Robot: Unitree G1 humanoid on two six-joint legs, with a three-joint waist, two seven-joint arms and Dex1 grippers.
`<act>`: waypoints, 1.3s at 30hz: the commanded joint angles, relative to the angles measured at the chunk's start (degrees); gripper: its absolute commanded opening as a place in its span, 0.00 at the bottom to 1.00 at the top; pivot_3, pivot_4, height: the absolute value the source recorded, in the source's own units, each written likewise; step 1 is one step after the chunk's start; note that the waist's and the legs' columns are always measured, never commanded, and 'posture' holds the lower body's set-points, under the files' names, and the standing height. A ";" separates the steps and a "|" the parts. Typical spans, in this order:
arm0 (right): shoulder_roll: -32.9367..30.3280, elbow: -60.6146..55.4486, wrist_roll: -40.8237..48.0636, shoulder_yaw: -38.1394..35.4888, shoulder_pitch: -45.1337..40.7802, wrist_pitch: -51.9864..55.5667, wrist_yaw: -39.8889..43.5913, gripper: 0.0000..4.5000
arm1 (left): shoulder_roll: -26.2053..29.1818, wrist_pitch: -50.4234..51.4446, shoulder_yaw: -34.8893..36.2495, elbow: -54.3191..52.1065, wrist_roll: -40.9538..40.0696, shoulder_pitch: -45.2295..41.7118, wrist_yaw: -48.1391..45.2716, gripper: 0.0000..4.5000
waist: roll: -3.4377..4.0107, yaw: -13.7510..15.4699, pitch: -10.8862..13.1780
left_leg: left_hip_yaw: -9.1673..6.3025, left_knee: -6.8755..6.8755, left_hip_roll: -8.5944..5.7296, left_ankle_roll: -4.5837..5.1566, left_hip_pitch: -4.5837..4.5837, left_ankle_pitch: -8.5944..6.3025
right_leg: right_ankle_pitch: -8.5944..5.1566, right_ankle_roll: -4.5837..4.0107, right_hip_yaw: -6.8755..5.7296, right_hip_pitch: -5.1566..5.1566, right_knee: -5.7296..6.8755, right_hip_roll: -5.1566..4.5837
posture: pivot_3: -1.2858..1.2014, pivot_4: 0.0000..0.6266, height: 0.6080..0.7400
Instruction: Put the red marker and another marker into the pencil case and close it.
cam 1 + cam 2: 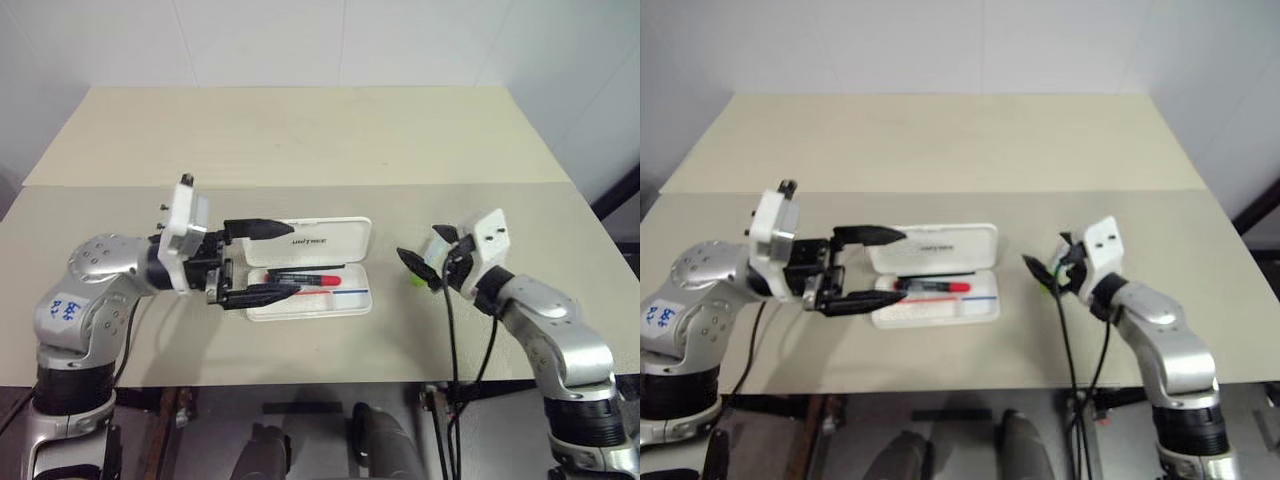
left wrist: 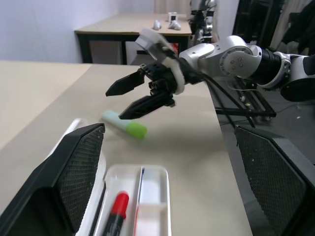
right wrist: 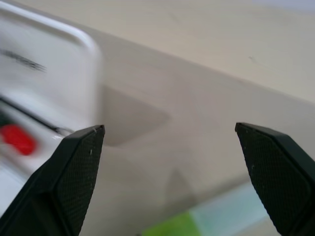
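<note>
Beige table (image 1: 300, 130) is bearing everything. White pencil case (image 1: 335, 238) is lying open at mid-table, lid tipped back. Left gripper (image 1: 262, 262) is hovering at the case's left end, fingers spread wide, gripping nothing. Right gripper (image 1: 428, 262) is hanging right of the case, fingers spread, empty. Red marker (image 1: 310, 278) is lying inside the tray. Green highlighter (image 2: 125, 124) is resting on the table just beneath the right gripper.

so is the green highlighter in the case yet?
No, the green highlighter lies on the table beside the open pencil case, under the right gripper.
</note>
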 commanded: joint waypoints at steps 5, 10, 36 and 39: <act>3.61 1.02 -3.91 -0.77 -0.43 9.69 -9.84 1.00 | 3.44 -5.21 3.24 -2.13 -1.28 3.95 -0.56 1.00 | 0.01 0.14 0.00 | -0.04 -0.03 -0.01 0.06 -0.08 -0.03 | 0.01 0.01 -0.03 0.00 0.00 -0.01 | 0.52 0.24 1.00; 5.27 1.60 -5.22 -1.50 -0.87 13.83 -13.31 1.00 | 4.07 -5.56 4.52 -3.25 -3.14 5.68 -0.20 1.00 | -0.01 0.01 -0.02 | 0.00 -0.05 0.00 0.13 -0.08 -0.07 | 0.02 0.03 -0.03 0.00 -0.04 0.00 | 0.52 0.24 1.00; 10.36 -3.49 -5.71 -2.92 0.32 26.07 -19.10 1.00 | 5.99 -6.91 5.84 -4.56 -6.23 9.29 0.67 1.00 | -0.05 0.00 -0.07 | -0.03 -0.17 0.01 0.26 -0.08 -0.14 | 0.01 0.01 -0.08 0.04 -0.23 0.01 | 0.52 0.24 1.00; 9.69 -4.21 -5.32 -2.27 -0.04 26.50 -18.11 1.00 | 5.91 -7.01 5.63 -4.65 -6.13 9.21 1.03 1.00 | -0.05 -0.01 -0.07 | -0.03 -0.17 0.03 0.25 -0.07 -0.14 | -0.01 -0.01 -0.09 0.04 -0.23 0.03 | 0.52 0.24 1.00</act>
